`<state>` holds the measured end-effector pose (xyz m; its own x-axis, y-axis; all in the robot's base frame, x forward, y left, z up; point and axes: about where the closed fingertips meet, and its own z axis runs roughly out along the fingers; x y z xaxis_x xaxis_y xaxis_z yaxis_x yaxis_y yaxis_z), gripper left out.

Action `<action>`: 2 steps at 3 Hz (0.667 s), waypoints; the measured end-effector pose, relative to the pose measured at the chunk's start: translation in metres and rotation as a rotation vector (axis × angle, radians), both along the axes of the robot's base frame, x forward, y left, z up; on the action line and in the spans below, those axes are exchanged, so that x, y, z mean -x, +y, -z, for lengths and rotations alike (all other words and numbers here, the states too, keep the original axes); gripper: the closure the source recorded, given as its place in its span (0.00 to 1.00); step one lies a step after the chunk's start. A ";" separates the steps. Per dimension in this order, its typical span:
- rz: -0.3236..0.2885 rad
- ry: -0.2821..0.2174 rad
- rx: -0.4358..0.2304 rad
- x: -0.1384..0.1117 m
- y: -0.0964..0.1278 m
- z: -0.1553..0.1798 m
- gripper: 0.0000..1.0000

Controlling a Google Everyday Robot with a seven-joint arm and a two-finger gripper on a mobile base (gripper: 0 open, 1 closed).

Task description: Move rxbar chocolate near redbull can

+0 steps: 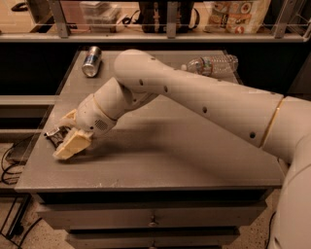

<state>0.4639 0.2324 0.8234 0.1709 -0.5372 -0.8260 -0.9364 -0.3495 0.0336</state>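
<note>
The rxbar chocolate [55,134] is a small dark bar at the table's left edge, near the front. My gripper [66,135] is down at the table surface, with its cream fingers [73,144] closed around the bar, which is partly hidden by them. The redbull can [91,61] lies on its side at the far left corner of the table, well away from the bar and gripper. My arm reaches across the table from the right.
A clear plastic water bottle [212,64] lies at the far right of the grey table [160,160]. A shelf with bags and boxes [238,14] runs behind the table. Drawers sit below the table's front edge.
</note>
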 end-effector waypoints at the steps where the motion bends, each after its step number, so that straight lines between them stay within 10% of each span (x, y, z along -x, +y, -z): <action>1: 0.000 0.000 0.000 0.000 0.000 0.000 1.00; 2: 0.000 0.000 0.000 0.000 0.000 0.000 1.00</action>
<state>0.4640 0.2323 0.8238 0.1709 -0.5373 -0.8259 -0.9365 -0.3490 0.0333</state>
